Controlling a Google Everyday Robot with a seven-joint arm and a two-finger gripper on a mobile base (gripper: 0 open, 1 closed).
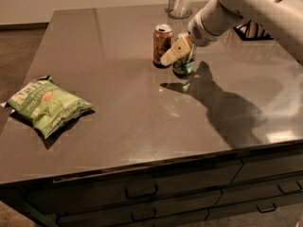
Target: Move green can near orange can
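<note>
The green can (184,68) stands upright on the dark tabletop (123,103), just right of the orange can (162,44), with a small gap between them. My gripper (179,58) comes down from the upper right and straddles the green can's top. Its cream near finger (173,52) slants down to the left, and its tip stands off the can's side, in the gap toward the orange can. The far finger is hidden behind the can. The gripper looks open around the can.
A flat green chip bag (46,105) lies near the table's left edge. A clear glass jar (180,1) stands at the back edge behind the cans. A dark wire object (253,30) sits at the back right. Drawers (142,193) run below the front edge.
</note>
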